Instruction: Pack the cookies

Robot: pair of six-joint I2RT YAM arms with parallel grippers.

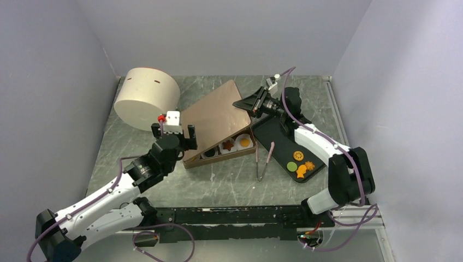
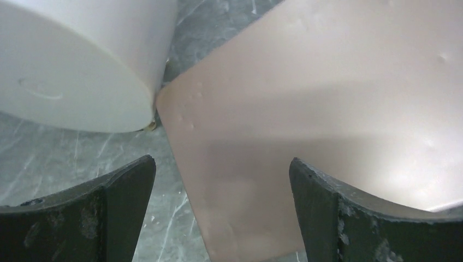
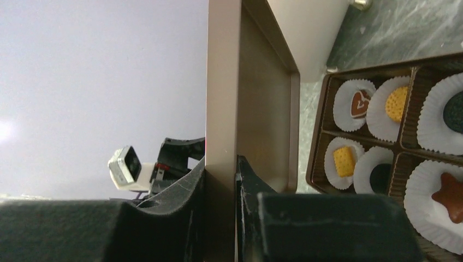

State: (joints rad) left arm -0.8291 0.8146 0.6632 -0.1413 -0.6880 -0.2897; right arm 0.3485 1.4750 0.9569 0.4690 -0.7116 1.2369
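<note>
We see the right gripper [image 3: 221,164] pinching the rim of the brown lid [image 1: 215,112]. The lid is tilted over the box [image 1: 218,158] in the middle of the table [image 1: 229,188]. The left gripper [image 1: 173,131] is wide open at the lid's left corner and holds nothing. Some cookies [image 1: 244,143] sit in the box. Four more lie on the black tray [image 1: 273,136] near the table's right edge.

This is a robotics lab test booth. 3 plain pale walls [image 1: 218,33] box in a grey marbled table [image 1: 229,185]. A left arm [image 1: 98,204] and right arm [image 1: 314,139] are bolted to a black rail [image 1: 245,215], with loose purple cables [image 1: 282,95] and a small wrist camera [image 1: 173,118].
</note>
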